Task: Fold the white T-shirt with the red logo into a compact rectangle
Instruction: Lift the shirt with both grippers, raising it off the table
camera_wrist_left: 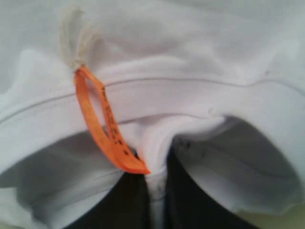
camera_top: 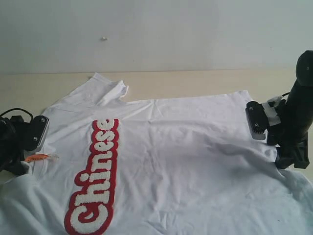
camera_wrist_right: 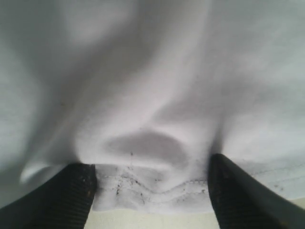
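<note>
While the T-shirt [camera_top: 186, 161] lies spread, step: edges gripped.
Left tool [camera_wrist_left: 156, 164]: pinching collar [camera_wrist_left: 200, 95].
Right tool [camera_wrist_right: 151, 181]: spread, hem [camera_wrist_right: 157, 198] seemingly between.
Next: right tool to be closed.

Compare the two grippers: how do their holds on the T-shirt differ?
The left gripper is shut, pinching the collar beside the orange tag; right gripper stands open, the hem lying unpinched between its fingers. Left works the neck end, right the bottom edge. Both meet the T-shirt at its edge.

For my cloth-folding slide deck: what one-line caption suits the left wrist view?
The left gripper pinches the white T-shirt at its collar, beside the orange neck tag.
</note>
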